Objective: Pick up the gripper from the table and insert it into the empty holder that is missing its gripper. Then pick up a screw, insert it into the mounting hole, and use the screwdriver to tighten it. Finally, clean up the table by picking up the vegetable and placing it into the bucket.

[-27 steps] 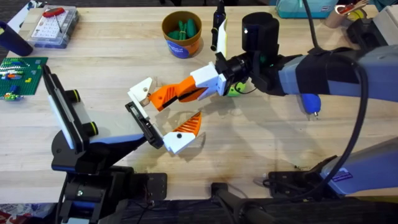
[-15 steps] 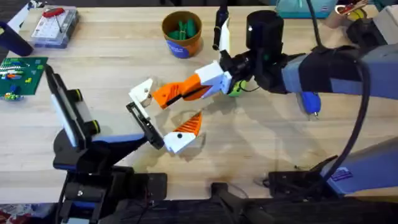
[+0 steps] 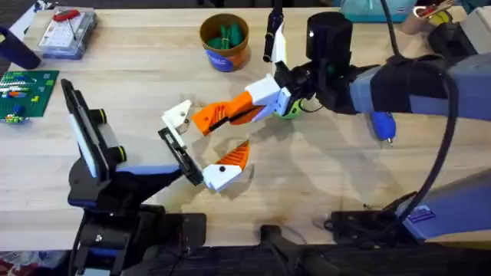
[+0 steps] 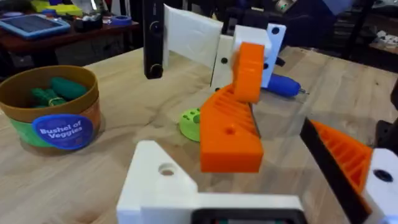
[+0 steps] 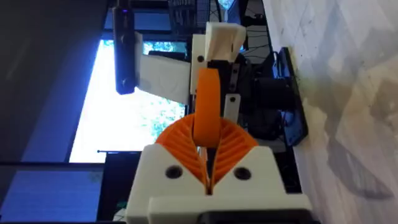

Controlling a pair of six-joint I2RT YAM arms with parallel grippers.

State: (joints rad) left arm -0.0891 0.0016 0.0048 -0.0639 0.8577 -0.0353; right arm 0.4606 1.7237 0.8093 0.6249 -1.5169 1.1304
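Holding the gripper above the table, the right gripper is clamped on its orange body.
Overhead, its orange tip is seen near the holder; the round green part lies beneath, the bucket beyond. In the left wrist view, the gripper hangs beside the round green part. The left gripper is open.

Pale wooden tabletop, bright window behind
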